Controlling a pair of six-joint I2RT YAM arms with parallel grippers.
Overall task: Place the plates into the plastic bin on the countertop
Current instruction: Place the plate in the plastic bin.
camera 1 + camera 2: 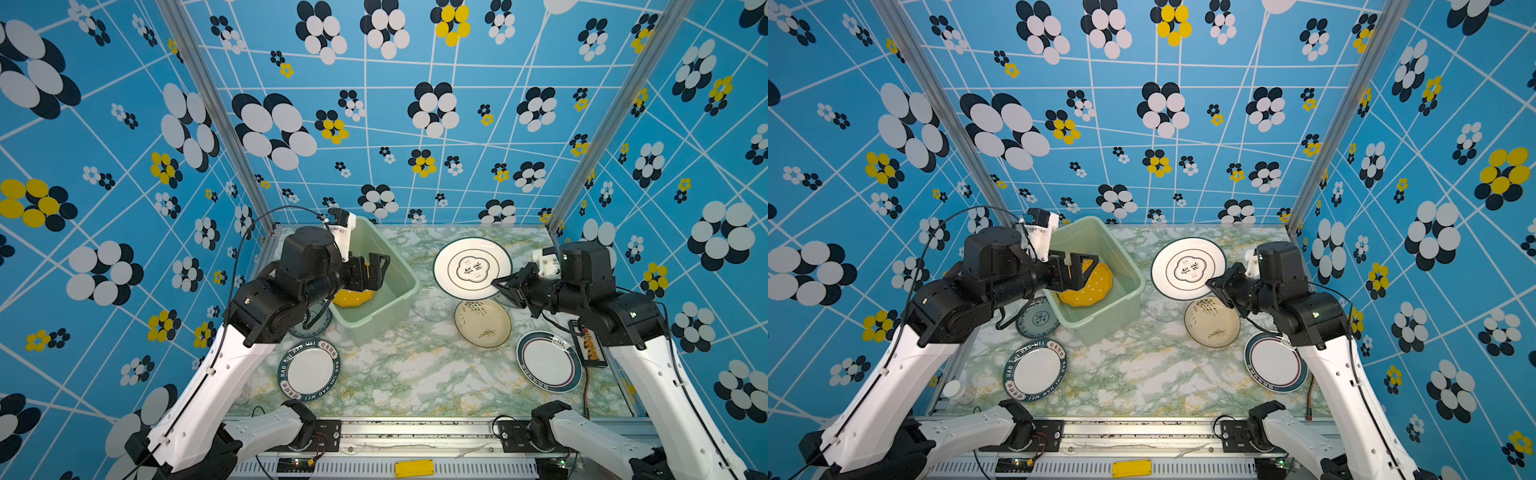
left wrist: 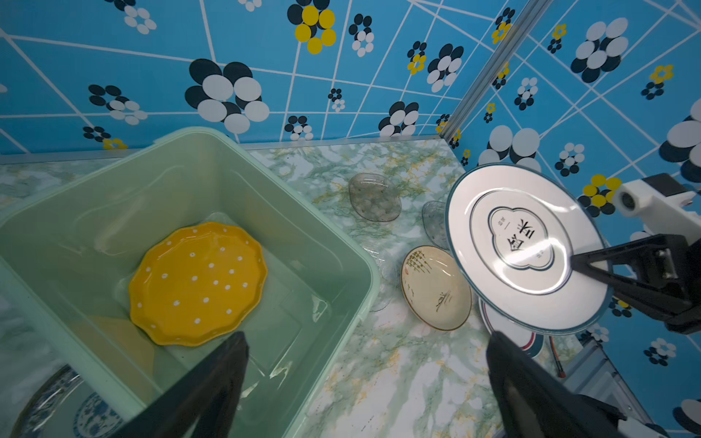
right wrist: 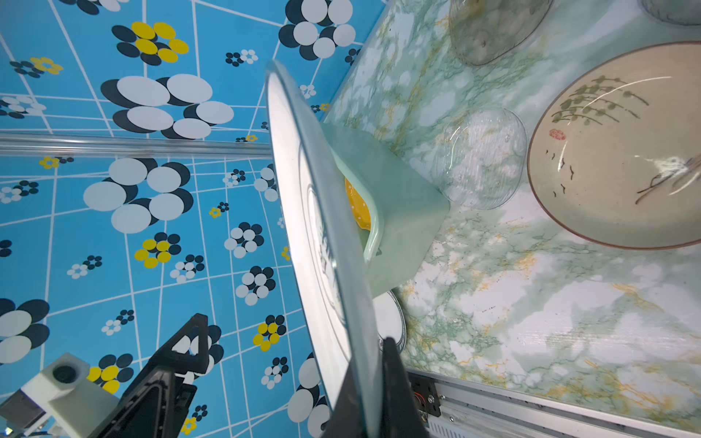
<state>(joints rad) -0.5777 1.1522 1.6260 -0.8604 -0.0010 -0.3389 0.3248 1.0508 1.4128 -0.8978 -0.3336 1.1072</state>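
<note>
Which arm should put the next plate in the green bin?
The right one. The right hand is shut on the big white plate, held tilted above the countertop. The left hand is open and empty above the plastic bin, where the yellow plate lies.

The right gripper (image 1: 496, 285) pinched the white plate (image 1: 473, 268). The left gripper (image 1: 373, 272) (jaws apart) hung over the plastic bin (image 1: 376, 328).
</note>
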